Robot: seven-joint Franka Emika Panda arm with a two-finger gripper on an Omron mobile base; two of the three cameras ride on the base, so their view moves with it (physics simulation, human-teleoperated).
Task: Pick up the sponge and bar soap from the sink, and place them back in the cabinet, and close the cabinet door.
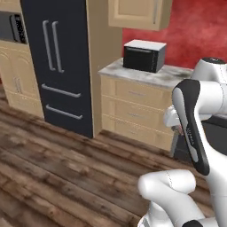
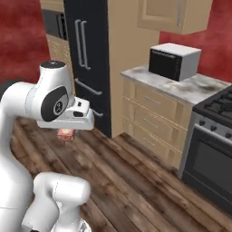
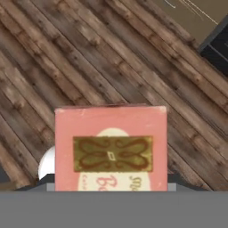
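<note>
A: Hand view, lower centre: bar soap (image 3: 111,149) sits right up against the camera, pinkish-red box face, olive ornamental panel in the middle, cream oval behind it.

B: End effector state?

A: End effector (image 3: 111,189) is pinching the soap, judging by how it hangs at the fingers over bare wood floor (image 3: 67,53). Fingertips mostly hidden behind the block. Right base view has it as a small reddish block (image 2: 66,134) under the wrist, left of centre, well above the floor.

B: Any readable text?

A: Partial script letters on the cream oval, looks like "B" and maybe "M", cut off by the frame bottom. No brand I can confirm.

B: Handling?

A: My guess: light, stiff, flat faces, so a pinch across the two broad sides holds fine. Surface could be slick, so a centred grip beats an edge grip; off-centre it may pivot.

B: Where's the cabinet?

A: Tan upper cabinet (image 1: 138,13) at top centre of the left base view, over the counter (image 1: 146,75) with the black microwave (image 1: 144,55). Can't tell if that is the target one. Black fridge (image 1: 60,62) to the left.
</note>
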